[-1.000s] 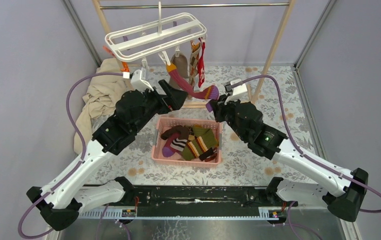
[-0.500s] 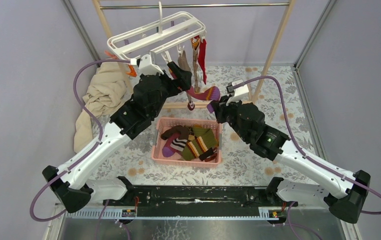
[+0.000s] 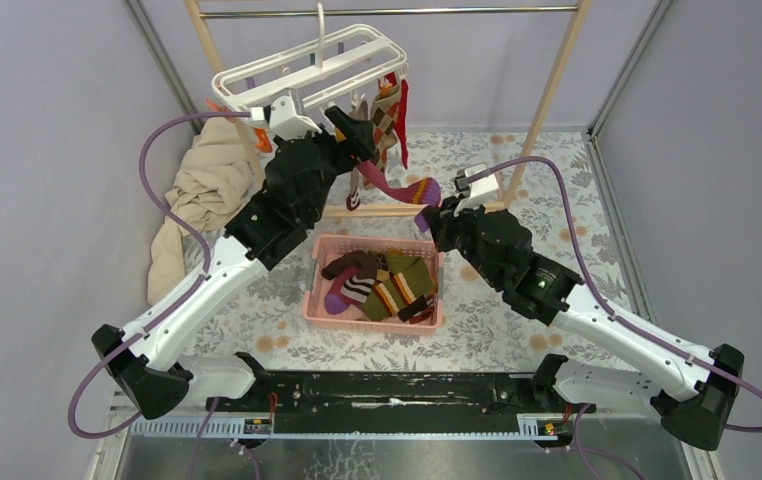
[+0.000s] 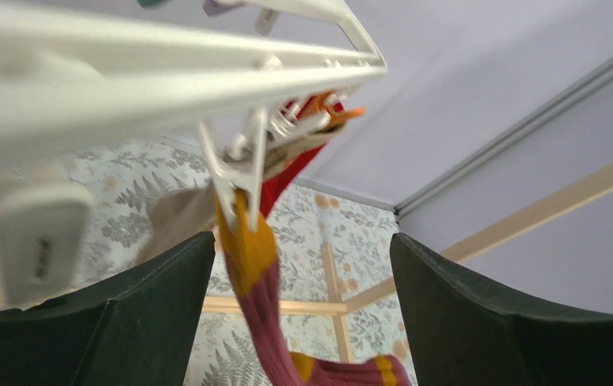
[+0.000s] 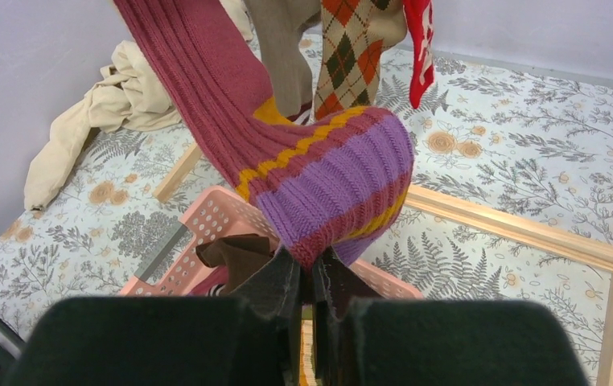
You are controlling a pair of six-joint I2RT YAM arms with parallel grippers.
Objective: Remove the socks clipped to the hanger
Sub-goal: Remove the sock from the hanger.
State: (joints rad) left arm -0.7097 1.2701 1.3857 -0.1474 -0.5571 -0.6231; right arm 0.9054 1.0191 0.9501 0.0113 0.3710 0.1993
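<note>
The white hanger (image 3: 297, 70) hangs tilted from the metal rail, and its bars fill the top of the left wrist view (image 4: 166, 76). A white clip (image 4: 231, 181) holds the yellow cuff of a maroon sock (image 4: 267, 322). My left gripper (image 4: 302, 241) stands open on either side of that cuff, just under the clip (image 3: 357, 135). The sock (image 3: 397, 188) stretches down and right to its purple toe (image 5: 343, 185), where my right gripper (image 5: 311, 269) is shut. Argyle (image 5: 351, 48), red (image 5: 420, 48) and beige (image 5: 283, 48) socks are clipped to the hanger behind it.
A pink basket (image 3: 314, 280) with several socks in it sits between the arms. A beige cloth (image 3: 197, 190) lies at the left. The wooden rack's posts (image 3: 547, 90) and its floor bar (image 5: 520, 229) stand behind the hanger.
My left arm has risen and moved forward, up to the clip under the hanger, and the hanger has tilted and swung. The right gripper has kept its hold on the sock's toe.
</note>
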